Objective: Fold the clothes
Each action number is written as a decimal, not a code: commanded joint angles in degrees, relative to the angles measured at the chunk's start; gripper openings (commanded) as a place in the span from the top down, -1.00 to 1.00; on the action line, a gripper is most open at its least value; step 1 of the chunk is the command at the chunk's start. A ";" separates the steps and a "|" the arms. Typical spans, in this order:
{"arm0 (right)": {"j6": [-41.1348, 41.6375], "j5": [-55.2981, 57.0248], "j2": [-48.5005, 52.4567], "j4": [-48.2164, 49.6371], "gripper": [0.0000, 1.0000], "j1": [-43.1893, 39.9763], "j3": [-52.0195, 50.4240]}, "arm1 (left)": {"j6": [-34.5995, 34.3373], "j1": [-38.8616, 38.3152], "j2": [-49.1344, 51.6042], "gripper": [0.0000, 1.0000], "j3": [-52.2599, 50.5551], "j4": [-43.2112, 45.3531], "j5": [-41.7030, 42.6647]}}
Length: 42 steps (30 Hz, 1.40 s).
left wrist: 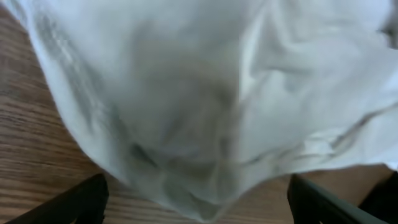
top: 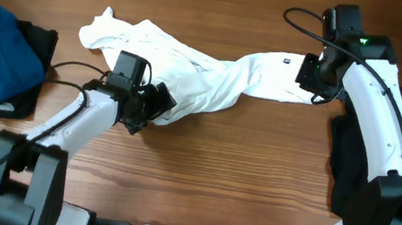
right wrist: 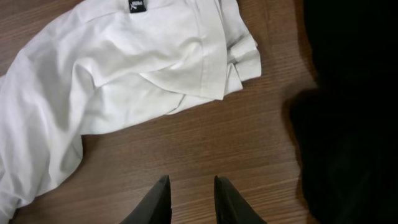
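Both released: left end effector (top: 154, 104) astride white T-shirt (top: 214, 78); right end effector (right wrist: 193, 199) near black garment (right wrist: 348, 93).

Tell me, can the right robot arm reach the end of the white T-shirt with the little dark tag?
Probably yes. The right gripper hovers open over the brown wooden table, and the crumpled white fabric T-shirt lies just ahead. Nothing sits between them; the black cloth is off to the side.

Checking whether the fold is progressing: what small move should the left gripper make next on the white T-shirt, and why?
Probably close the left gripper: its fingers stand wide apart with the white T-shirt bunched between them, not yet pinched. The shirt lies twisted across the table and needs spreading.
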 commanded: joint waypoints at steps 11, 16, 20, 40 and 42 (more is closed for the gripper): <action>-1.86 -0.90 -0.13 0.15 0.42 0.39 -0.22 | 8.11 6.19 -2.71 0.92 0.46 -12.87 0.74; -1.90 -1.49 -0.13 4.04 0.27 0.39 -0.22 | 14.93 19.04 -12.37 0.92 0.57 -22.64 -1.84; -1.86 -10.03 0.57 10.19 0.18 0.48 -0.22 | 15.02 25.20 -15.54 0.92 0.57 -23.12 -1.62; 2.78 -3.17 22.32 30.36 -0.02 0.57 -0.22 | 15.78 21.59 -14.34 0.92 0.57 -22.56 -1.64; 2.82 -1.22 22.77 28.72 -0.01 0.57 -0.22 | 15.78 21.59 -14.34 0.92 0.57 -22.56 -1.64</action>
